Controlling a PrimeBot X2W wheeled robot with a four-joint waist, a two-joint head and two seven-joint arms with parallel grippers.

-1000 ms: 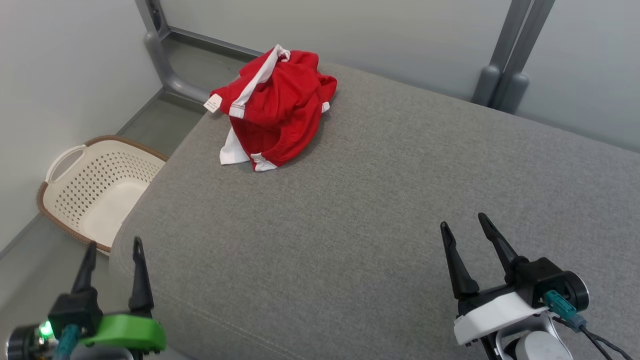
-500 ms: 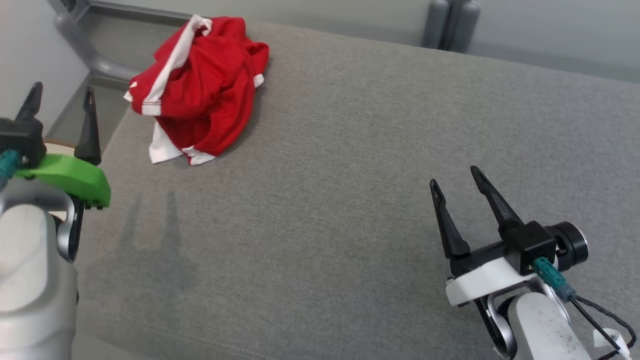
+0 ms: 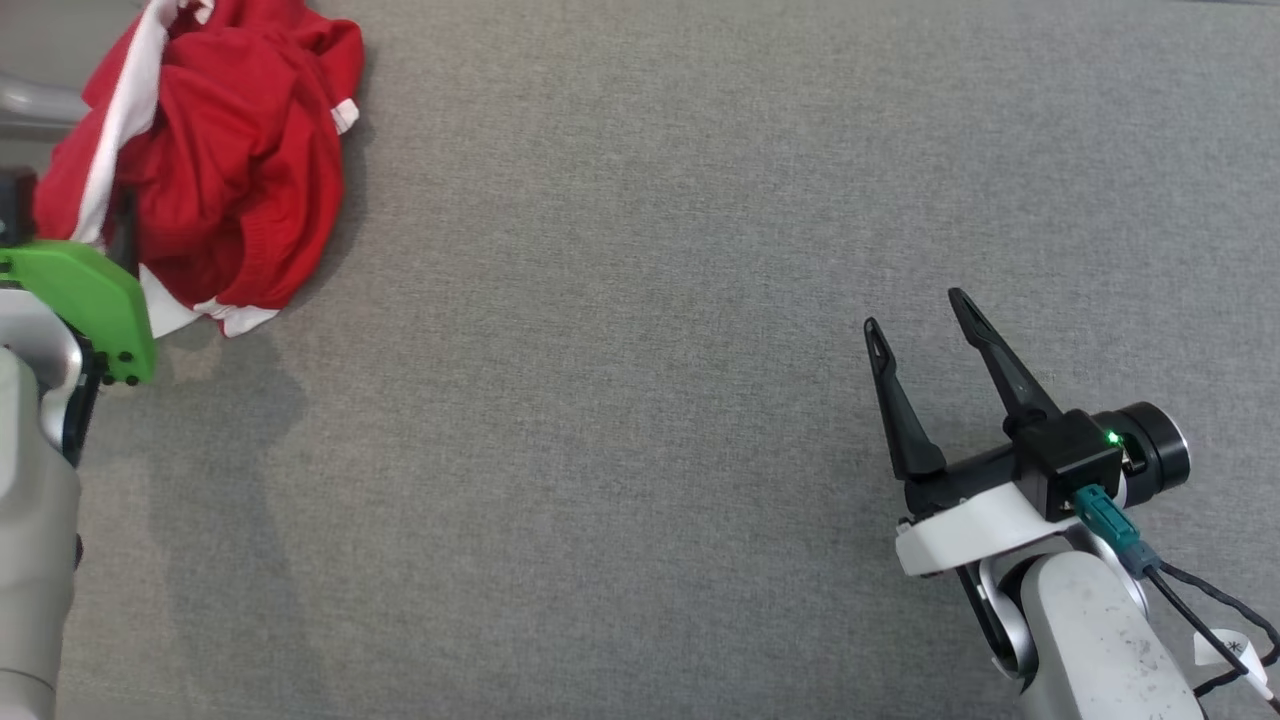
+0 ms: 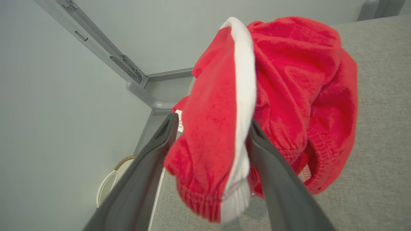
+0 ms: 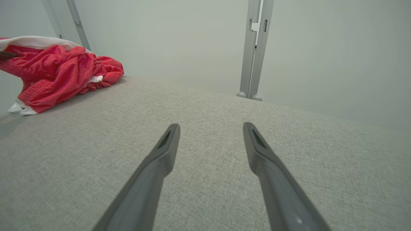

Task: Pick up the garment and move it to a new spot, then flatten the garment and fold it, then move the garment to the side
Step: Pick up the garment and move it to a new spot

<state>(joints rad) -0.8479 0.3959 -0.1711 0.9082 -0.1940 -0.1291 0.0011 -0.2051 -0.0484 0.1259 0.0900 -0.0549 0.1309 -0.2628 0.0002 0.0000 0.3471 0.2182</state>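
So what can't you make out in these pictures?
Red garment: head view's top edge crops it; crumpled, so its kind is unclear.
Label: left wrist view, too small to read.
Basket: left wrist view, mostly behind a finger of the left gripper.

On my feed the garment (image 3: 230,180) is bright red with a white band and white hems, and the couch (image 3: 640,350) is a plain mid-grey weave with a fine fleck. The left gripper (image 4: 212,121) has dark grey fingers and a lime-green bracket; the right gripper (image 3: 915,310) has black fingers, a white bracket, a teal plug and a small green light. I also see a cream basket (image 4: 109,183) with a brown rim, grey posts (image 5: 255,48) and a pale grey wall (image 5: 337,48)
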